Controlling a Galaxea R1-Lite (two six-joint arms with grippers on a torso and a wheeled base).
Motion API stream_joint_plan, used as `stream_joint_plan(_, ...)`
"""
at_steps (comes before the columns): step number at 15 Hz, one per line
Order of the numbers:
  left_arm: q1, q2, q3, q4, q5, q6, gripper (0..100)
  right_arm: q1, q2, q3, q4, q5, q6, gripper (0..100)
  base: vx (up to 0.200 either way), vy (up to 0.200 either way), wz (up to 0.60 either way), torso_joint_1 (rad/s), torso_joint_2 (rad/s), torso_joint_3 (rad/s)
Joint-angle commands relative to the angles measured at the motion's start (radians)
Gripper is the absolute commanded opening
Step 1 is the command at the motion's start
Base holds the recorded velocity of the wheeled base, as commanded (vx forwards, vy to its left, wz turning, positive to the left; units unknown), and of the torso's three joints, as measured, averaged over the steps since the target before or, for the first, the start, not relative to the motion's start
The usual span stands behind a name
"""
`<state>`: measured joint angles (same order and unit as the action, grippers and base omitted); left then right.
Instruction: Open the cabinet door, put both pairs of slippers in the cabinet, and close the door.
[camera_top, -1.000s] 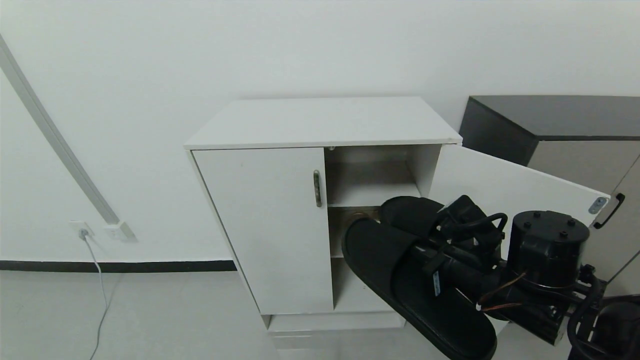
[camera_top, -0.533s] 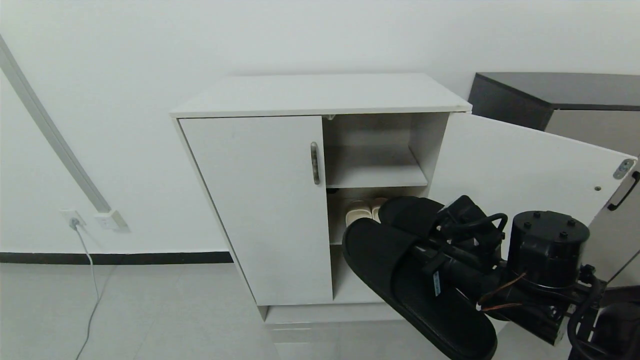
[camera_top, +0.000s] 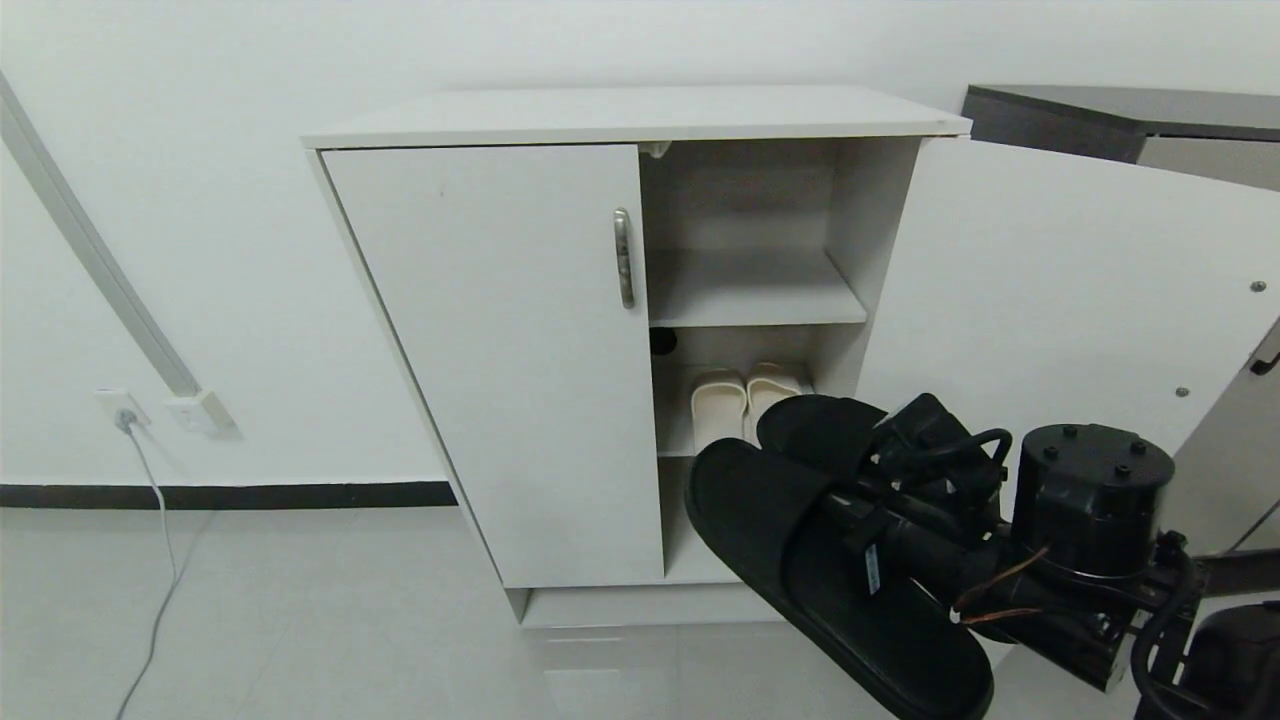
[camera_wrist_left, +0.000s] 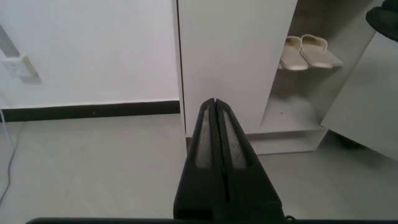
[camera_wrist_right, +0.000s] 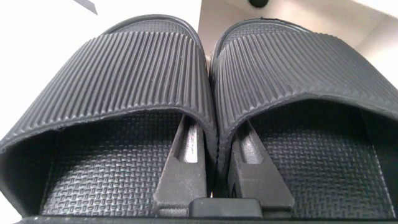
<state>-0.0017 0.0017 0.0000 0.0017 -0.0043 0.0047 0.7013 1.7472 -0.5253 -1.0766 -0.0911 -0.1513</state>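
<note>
My right gripper (camera_top: 868, 505) is shut on a pair of black slippers (camera_top: 760, 500), held side by side in front of the white cabinet's (camera_top: 640, 115) open right half. In the right wrist view its fingers (camera_wrist_right: 186, 168) reach under the straps and pinch the slippers' (camera_wrist_right: 137, 68) inner edges together. The right door (camera_top: 1050, 280) stands wide open; the left door (camera_top: 500, 350) is closed. A cream pair of slippers (camera_top: 745, 395) sits on the middle shelf. My left gripper (camera_wrist_left: 214, 124) is shut and holds nothing, low before the closed left door (camera_wrist_left: 230, 56), with the cream slippers (camera_wrist_left: 308, 53) beyond.
A dark grey cabinet (camera_top: 1130, 110) stands behind the open door at the right. A wall socket with a cable (camera_top: 125, 415) is at the left, under a slanted wall conduit (camera_top: 90, 260). Bare grey floor (camera_top: 300, 640) lies before the cabinet.
The camera has moved: the cabinet now looks larger and higher in the picture, and the cream slippers have come into sight. The right arm with the black slippers keeps its place in the picture.
</note>
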Motion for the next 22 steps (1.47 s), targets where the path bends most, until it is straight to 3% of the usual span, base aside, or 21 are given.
stream_joint_plan(1,0.000,0.000,-0.002,0.000,0.000,-0.003,0,0.000,0.003,0.001,0.000,0.001,-0.001,0,0.000,0.000,0.00,-0.012,0.44,0.417)
stream_joint_plan(13,0.000,0.000,0.000,0.000,-0.002,-0.003,0,0.021,0.005,-0.025,0.001,-0.019,-0.002,0,0.000,0.000,0.00,0.001,0.06,0.061)
stream_joint_plan(14,0.000,0.000,0.000,0.000,-0.002,-0.003,0,0.044,0.025,-0.045,0.006,-0.073,0.002,0,0.000,0.000,0.00,0.000,0.00,0.000)
stream_joint_plan(17,0.000,0.000,0.000,0.000,-0.002,-0.003,0,0.115,0.179,-0.239,0.020,-0.401,0.082,0,0.000,0.000,0.00,0.000,0.00,0.000)
stream_joint_plan(19,0.000,0.000,0.000,0.000,-0.002,-0.003,0,0.127,0.236,-0.338,0.076,-0.496,0.124,0,0.000,0.000,0.00,0.000,0.00,0.000)
stream_joint_plan(22,0.000,0.000,0.000,0.000,-0.003,-0.003,0,0.124,0.279,-0.571,0.365,-0.642,0.286,0,0.000,0.000,0.00,0.000,0.00,0.000)
